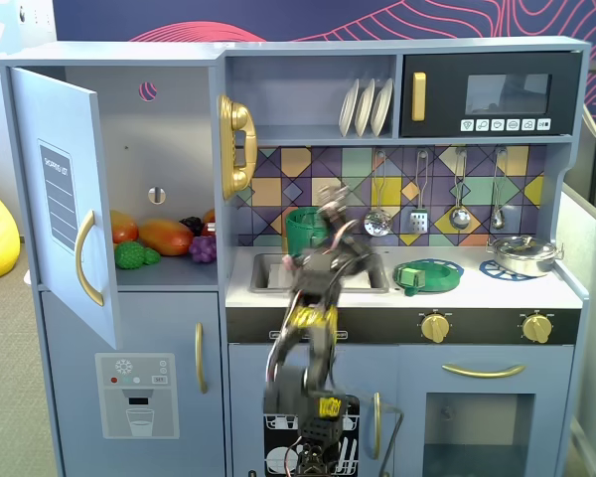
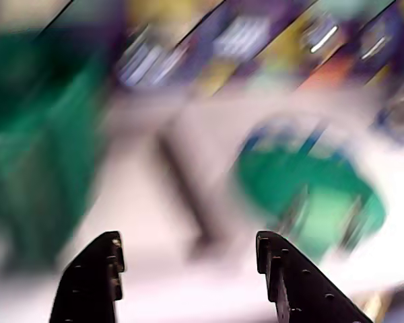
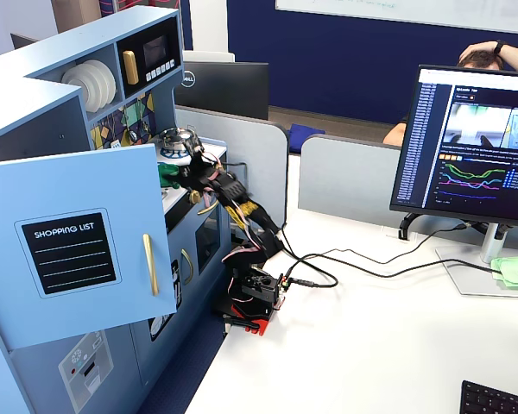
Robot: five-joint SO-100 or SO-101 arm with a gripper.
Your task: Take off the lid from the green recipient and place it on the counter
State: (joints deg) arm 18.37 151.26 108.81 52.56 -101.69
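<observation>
The lid (image 1: 428, 274) lay flat on the white counter (image 1: 477, 290) over a blue burner ring, just right of the sink (image 1: 268, 270) in a fixed view, well apart from the green recipient (image 1: 305, 231) standing uncovered in the sink. The gripper (image 2: 186, 259) hovered above the counter with its two fingers spread and nothing between them, the wrist view blurred.

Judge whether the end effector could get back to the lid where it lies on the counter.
Probably yes. The lid lies knob-up on the counter, nothing over it. The end effector is open and empty, with the lid just ahead in the blurred wrist view.
</observation>
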